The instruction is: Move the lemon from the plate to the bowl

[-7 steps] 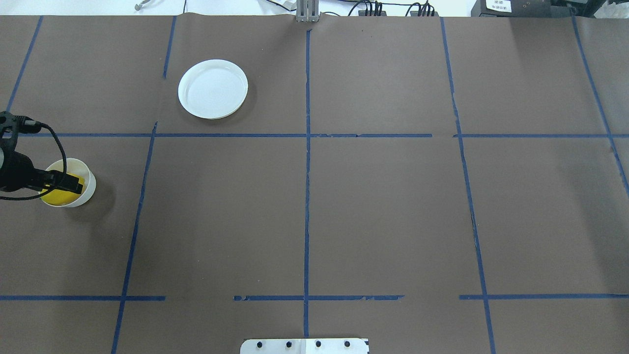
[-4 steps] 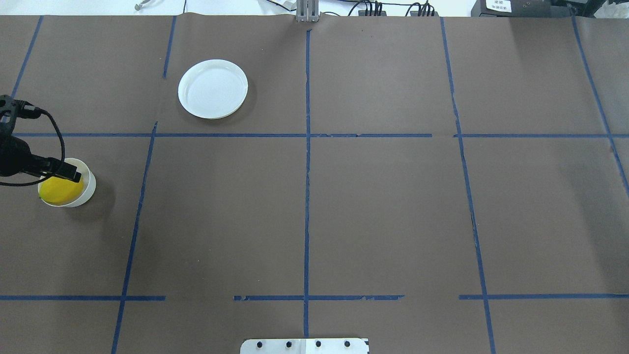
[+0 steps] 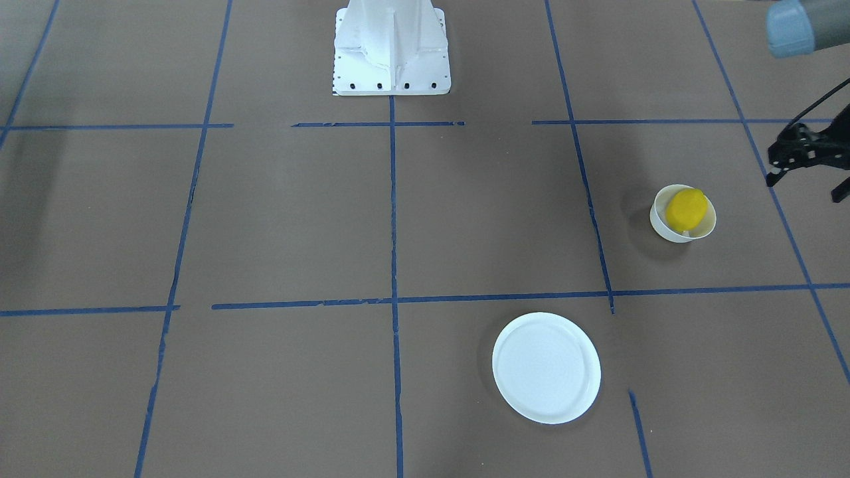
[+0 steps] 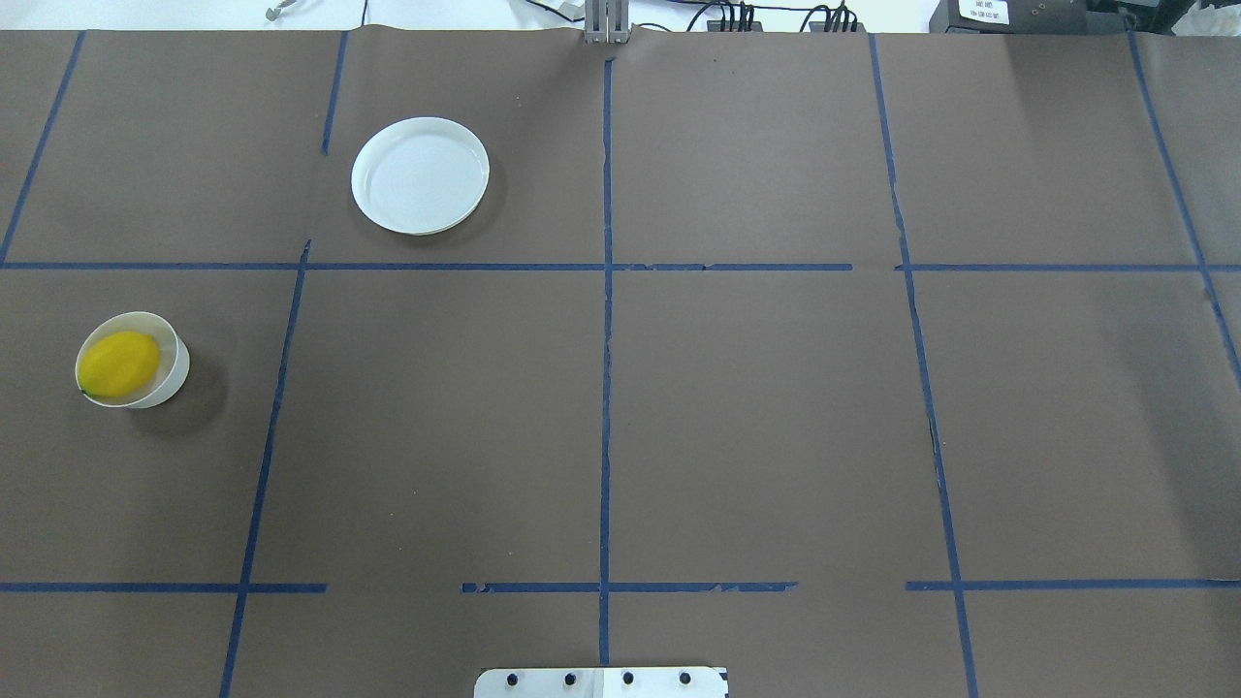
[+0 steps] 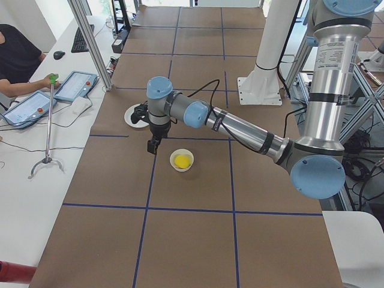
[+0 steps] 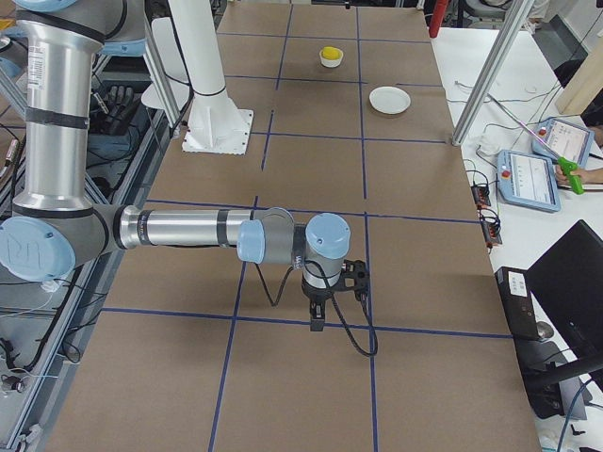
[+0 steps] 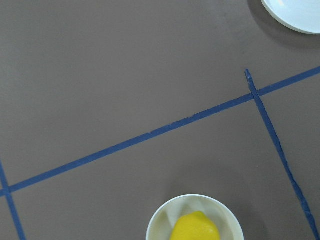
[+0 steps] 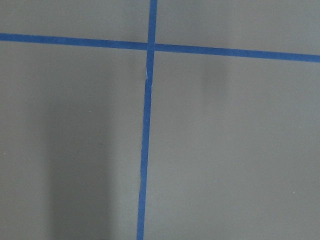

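**Lemon, bowl and plate across six views.** The bright yellow oval lemon [image 4: 118,364] is seen lying inside the small deep round white bowl [image 4: 181,366], filling most of it. The flat round white plate [image 4: 420,175] stands well apart from the bowl, its bare white face showing.

No arm is shown in the overhead view. The left gripper [image 3: 805,188] is shown in the front-facing view, raised near the bowl and clear of it. It is partly cut off by the frame edge, and its black fingers are parted with nothing between them.

In the left wrist view the bowl [image 7: 162,222] and lemon [image 7: 195,229] are cut by the lower edge, and only a segment of the plate [image 7: 295,12] is caught in the upper corner.

The right gripper [image 6: 316,323] is shown only in the right side view, well apart from the bowl, so whether it is parted or closed cannot be told. Only the brown paper-covered table [image 8: 225,150] and its blue tape lines [image 8: 145,150] are shown in the right wrist view.
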{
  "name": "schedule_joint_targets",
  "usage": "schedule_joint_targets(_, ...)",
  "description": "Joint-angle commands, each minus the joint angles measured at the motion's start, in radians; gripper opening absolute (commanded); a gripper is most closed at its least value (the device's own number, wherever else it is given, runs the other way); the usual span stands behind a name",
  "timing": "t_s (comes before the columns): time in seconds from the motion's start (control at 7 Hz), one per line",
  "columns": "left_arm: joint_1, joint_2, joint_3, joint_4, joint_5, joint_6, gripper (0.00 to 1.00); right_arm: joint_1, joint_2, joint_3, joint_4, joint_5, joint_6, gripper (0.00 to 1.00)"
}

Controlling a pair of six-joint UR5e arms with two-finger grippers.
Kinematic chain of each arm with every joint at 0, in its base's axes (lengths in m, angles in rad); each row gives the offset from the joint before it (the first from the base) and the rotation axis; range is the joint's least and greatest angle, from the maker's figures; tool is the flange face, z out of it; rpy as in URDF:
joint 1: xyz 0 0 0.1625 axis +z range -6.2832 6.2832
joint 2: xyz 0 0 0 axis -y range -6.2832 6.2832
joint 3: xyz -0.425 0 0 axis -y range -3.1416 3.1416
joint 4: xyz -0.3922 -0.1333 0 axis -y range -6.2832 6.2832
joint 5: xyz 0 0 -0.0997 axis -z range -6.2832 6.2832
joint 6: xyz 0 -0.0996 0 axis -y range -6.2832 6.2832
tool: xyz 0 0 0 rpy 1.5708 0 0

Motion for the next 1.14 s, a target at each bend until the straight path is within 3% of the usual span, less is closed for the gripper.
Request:
schedule_joint_targets(0.0,-0.168,0.018,0.143,0.072,-0.031,0.281,1.00,0.000,0.000,0.000,0.000,0.000,0.000,1.00)
schedule_joint_targets(0.14,-0.187,0.068,0.201,0.071,-0.081,0.317,1.00,0.000,0.000,0.000,0.000,-0.002,0.000,1.00)
schedule_joint_targets(0.29,-0.188,0.119,0.197,0.062,-0.117,0.321,1.00,0.000,0.000,0.000,0.000,0.000,0.000,1.00)
schedule_joint_targets(1.0,-0.207,0.136,0.210,0.066,-0.100,0.312,1.00,0.000,0.000,0.000,0.000,0.000,0.000,1.00)
